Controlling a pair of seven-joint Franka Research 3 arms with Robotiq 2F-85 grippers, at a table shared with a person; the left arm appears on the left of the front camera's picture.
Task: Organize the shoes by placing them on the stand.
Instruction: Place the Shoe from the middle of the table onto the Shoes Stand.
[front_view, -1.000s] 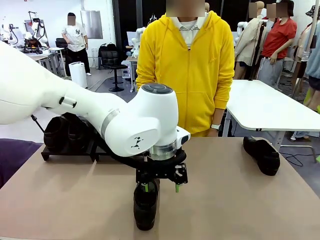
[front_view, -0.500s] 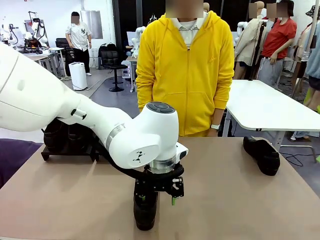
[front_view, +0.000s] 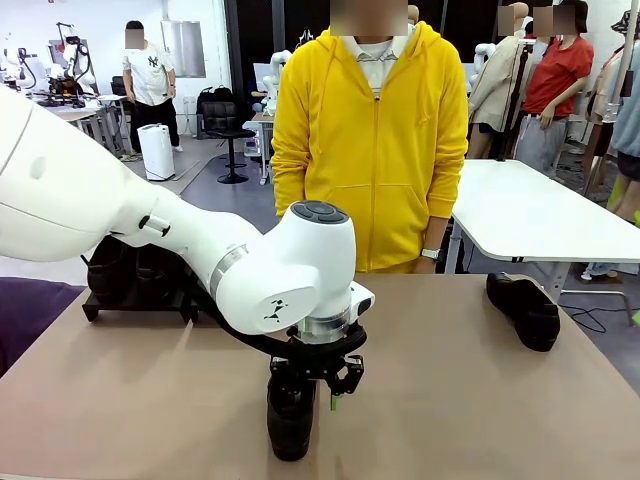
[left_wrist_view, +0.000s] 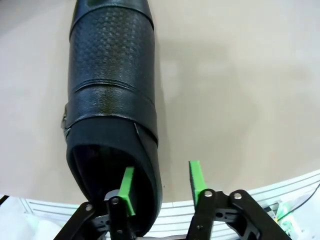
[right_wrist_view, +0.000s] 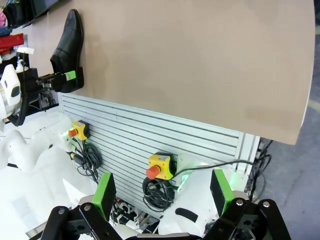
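Note:
A black glossy shoe (front_view: 290, 425) lies near the table's front edge, toe away from me. In the left wrist view the shoe (left_wrist_view: 112, 100) points away from the camera. My left gripper (front_view: 312, 398) is down on its heel end. In that view the left gripper (left_wrist_view: 161, 182) straddles the shoe's side wall, one green pad (left_wrist_view: 127, 190) inside the opening and the other outside, with a gap still showing. A second shoe (front_view: 525, 312) lies at the far right. The stand (front_view: 135, 302) at the far left carries dark shoes (front_view: 112, 265). My right gripper (right_wrist_view: 162, 192) hangs open above table height.
A person in a yellow hoodie (front_view: 375, 140) stands at the far side of the table. Below the table's front edge is a slatted metal panel (right_wrist_view: 150, 135) with emergency-stop boxes and cables. Bare tabletop (front_view: 450, 400) lies between the two loose shoes.
My left gripper has come down onto the shoe's heel end and its jaws have narrowed around the side wall. The shoes have stayed where they were.

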